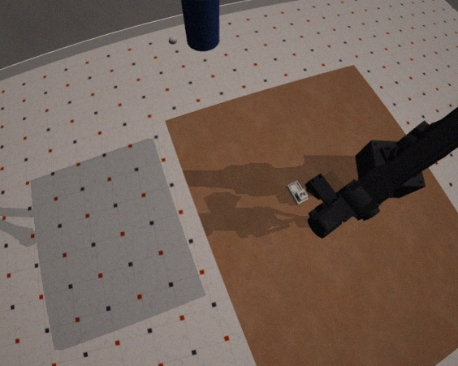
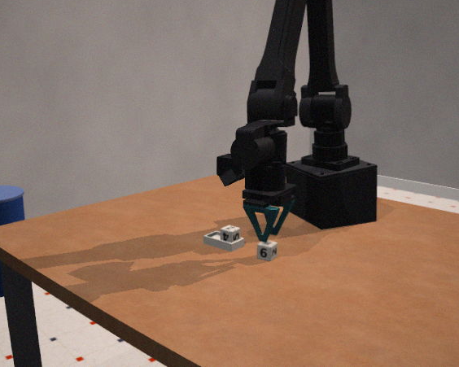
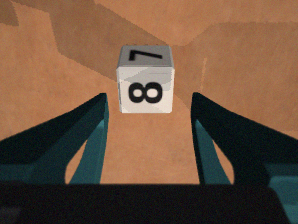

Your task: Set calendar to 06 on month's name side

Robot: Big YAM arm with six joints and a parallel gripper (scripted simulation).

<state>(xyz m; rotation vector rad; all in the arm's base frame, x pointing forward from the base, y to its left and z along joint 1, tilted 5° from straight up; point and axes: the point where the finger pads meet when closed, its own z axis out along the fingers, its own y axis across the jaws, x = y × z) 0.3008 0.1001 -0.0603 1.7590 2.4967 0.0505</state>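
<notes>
I hover over the loose cube, my gripper pointing straight down, jaws apart and holding nothing. In the wrist view the teal fingers stand either side of the cube with desk showing between them and its walls, so no contact there.

The cube stands on the desk outside the tray, just beside it, roughly mid-desk and in front of my base block, which stands toward the far edge. Top face reads 8 to my wrist camera, a 7 on the face beyond it; the exterior view shows a 6 or 9 on the side toward the near edge and what looks like a 2 beside it. The other cube sits in the tray, a 4 and a 5 on the faces I can see there. The month's name I cannot make out from any view.

So the step in hand is picking up this loose cube, grasp not yet made. My read: next I come down until the fingers bracket its sides, close squarely, lift, and turn it so the 6 faces the month side upright before seating it flat beside its partner. The tray cube will need a 0 shown too; I can't see one yet.
</notes>
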